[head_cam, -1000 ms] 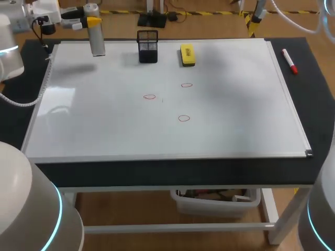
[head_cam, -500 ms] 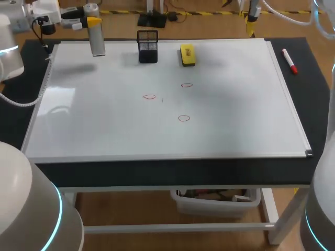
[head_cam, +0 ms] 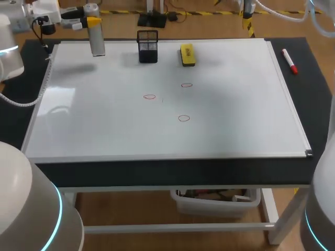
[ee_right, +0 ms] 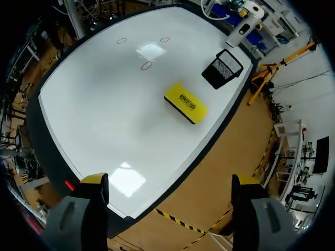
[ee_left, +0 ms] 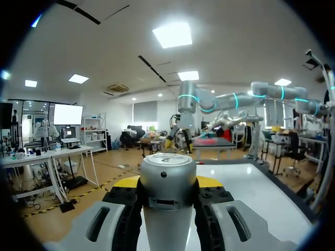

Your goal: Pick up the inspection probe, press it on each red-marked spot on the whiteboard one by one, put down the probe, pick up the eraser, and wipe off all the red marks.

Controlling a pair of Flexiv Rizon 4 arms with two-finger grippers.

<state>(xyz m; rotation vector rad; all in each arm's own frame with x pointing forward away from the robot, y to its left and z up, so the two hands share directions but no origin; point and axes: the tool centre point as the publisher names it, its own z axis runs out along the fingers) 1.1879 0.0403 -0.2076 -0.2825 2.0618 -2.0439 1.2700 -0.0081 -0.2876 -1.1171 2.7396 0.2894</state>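
My left claw [ee_left: 167, 209] grips the inspection probe [head_cam: 97, 36], upright at the far-left corner of the whiteboard [head_cam: 104, 130] that covers most of the counter [head_cam: 316, 104]. Three red marks [head_cam: 183, 118] sit mid-board, so I judge pressing and wiping undone. My right claw [ee_right: 168, 180] gapes empty past the far edge, well to the right of the eraser.

The whiteboard [head_cam: 235, 120] is plain white inside a pale silver frame, and the worktop [head_cam: 157, 172] around it is black. The three red marks [head_cam: 149, 97] [head_cam: 187, 84] [head_cam: 183, 118] are thin red rings. The eraser [head_cam: 187, 54] is bright yellow with a dark base and a small dark label on top. The mesh pen holder [head_cam: 147, 46] is black with a fine grid pattern. The inspection probe [head_cam: 97, 42] is silver-grey. The marker [head_cam: 289, 60] is white with a red end. The left tool [ee_left: 168, 184] has yellow tips over black and light grey, and the right tool [ee_right: 168, 180] has yellow tips on grey fingers.
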